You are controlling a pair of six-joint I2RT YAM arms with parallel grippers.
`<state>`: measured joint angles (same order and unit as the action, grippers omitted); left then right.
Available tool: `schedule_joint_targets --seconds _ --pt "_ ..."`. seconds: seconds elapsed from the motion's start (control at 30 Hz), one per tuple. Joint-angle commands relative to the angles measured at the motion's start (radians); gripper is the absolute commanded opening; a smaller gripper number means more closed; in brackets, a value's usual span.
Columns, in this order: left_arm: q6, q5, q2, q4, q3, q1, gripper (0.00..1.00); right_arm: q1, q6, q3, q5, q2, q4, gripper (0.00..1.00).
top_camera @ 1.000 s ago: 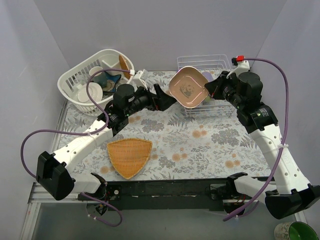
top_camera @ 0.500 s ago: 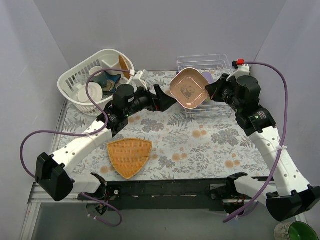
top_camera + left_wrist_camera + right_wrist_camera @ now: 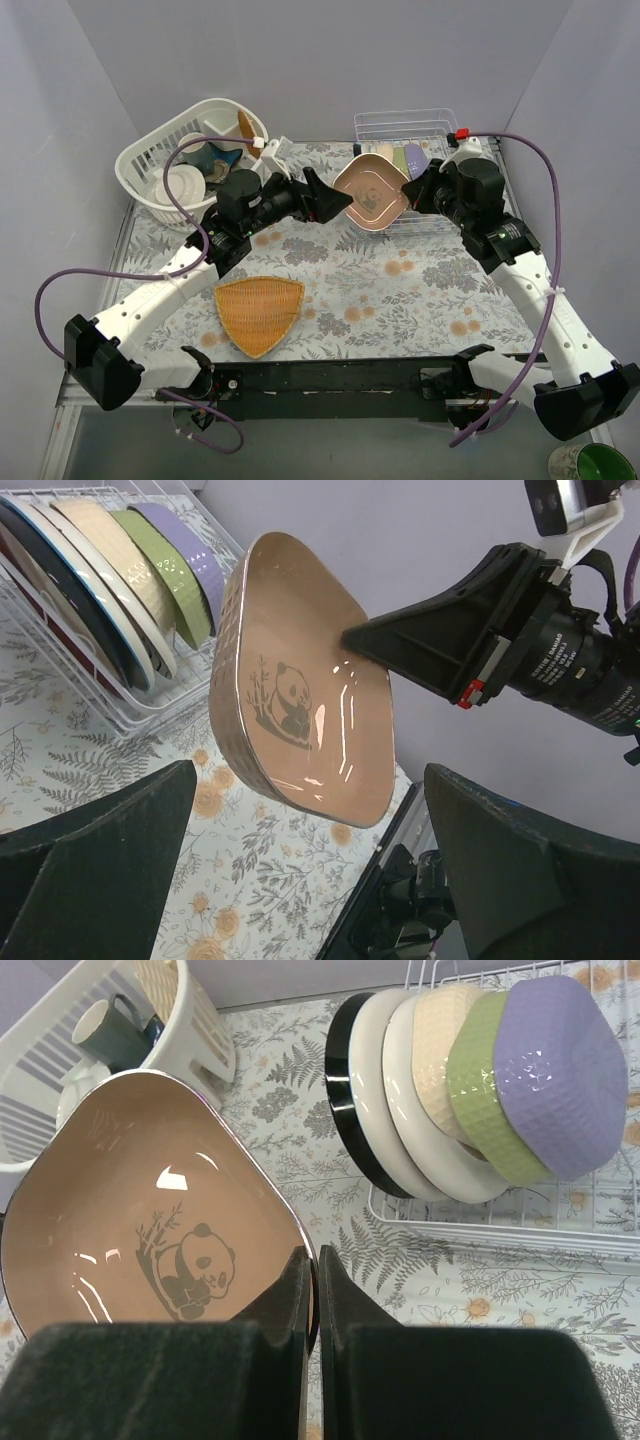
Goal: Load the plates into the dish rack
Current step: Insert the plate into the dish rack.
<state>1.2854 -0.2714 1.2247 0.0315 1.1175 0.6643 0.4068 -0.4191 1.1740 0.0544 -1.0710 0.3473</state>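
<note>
A tan-pink rounded-square dish with a panda print (image 3: 372, 192) hangs in the air in front of the white wire dish rack (image 3: 440, 125). My right gripper (image 3: 408, 190) is shut on its right rim, as the right wrist view shows (image 3: 313, 1260). My left gripper (image 3: 335, 198) is open just left of the dish; in the left wrist view the dish (image 3: 300, 720) sits ahead of the spread fingers, not touching them. The rack (image 3: 450, 1210) holds upright a dark plate (image 3: 350, 1100), two white plates (image 3: 385, 1110), and cream (image 3: 440, 1050), green (image 3: 480, 1090) and lilac (image 3: 560, 1070) dishes.
A white slotted oval basket (image 3: 190, 150) with cups and a white plate stands at the back left. An orange woven triangular tray (image 3: 258, 310) lies near the front left. A green cup (image 3: 590, 465) sits off the table at the bottom right.
My right gripper has carried the panda dish a little left and nearer, away from the rack. The left arm has shifted slightly, its open fingers staying beside the dish.
</note>
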Motion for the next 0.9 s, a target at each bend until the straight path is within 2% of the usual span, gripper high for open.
schedule_joint_targets --seconds 0.0,0.13,0.23,0.27,0.37,0.43,0.57,0.6,0.8,0.83,0.87 --pt "-0.003 0.005 0.025 0.025 0.028 0.008 0.98 0.007 -0.017 0.006 -0.082 0.049 -0.088 0.01" --pt "-0.008 0.006 0.053 0.036 0.028 0.012 0.97 0.009 -0.020 0.013 -0.103 0.066 -0.097 0.01" --pt "-0.006 0.006 0.062 0.044 0.022 0.014 0.89 0.009 -0.027 0.018 -0.122 0.071 -0.097 0.01" --pt "-0.006 0.006 0.068 0.047 0.021 0.014 0.82 0.009 -0.029 0.016 -0.128 0.072 -0.099 0.01" --pt "-0.001 0.000 0.079 0.054 0.024 0.014 0.72 0.009 -0.036 0.010 -0.160 0.074 -0.105 0.01" --pt "0.006 -0.002 0.081 0.067 0.025 0.014 0.68 0.009 -0.041 -0.004 -0.182 0.074 -0.110 0.01" --pt "0.025 -0.009 0.079 0.094 0.027 0.014 0.46 0.009 -0.053 -0.036 -0.212 0.082 -0.122 0.01" --pt "0.029 -0.011 0.078 0.099 0.025 0.014 0.35 0.009 -0.058 -0.045 -0.214 0.086 -0.128 0.01" --pt "0.037 -0.005 0.067 0.096 0.019 0.014 0.00 0.009 -0.057 -0.074 -0.191 0.115 -0.140 0.02" --pt "0.037 -0.002 0.061 0.091 0.018 0.014 0.00 0.009 -0.053 -0.074 -0.188 0.121 -0.142 0.15" --pt "0.035 0.000 0.061 0.087 0.015 0.014 0.00 0.007 -0.049 -0.076 -0.183 0.134 -0.145 0.25"
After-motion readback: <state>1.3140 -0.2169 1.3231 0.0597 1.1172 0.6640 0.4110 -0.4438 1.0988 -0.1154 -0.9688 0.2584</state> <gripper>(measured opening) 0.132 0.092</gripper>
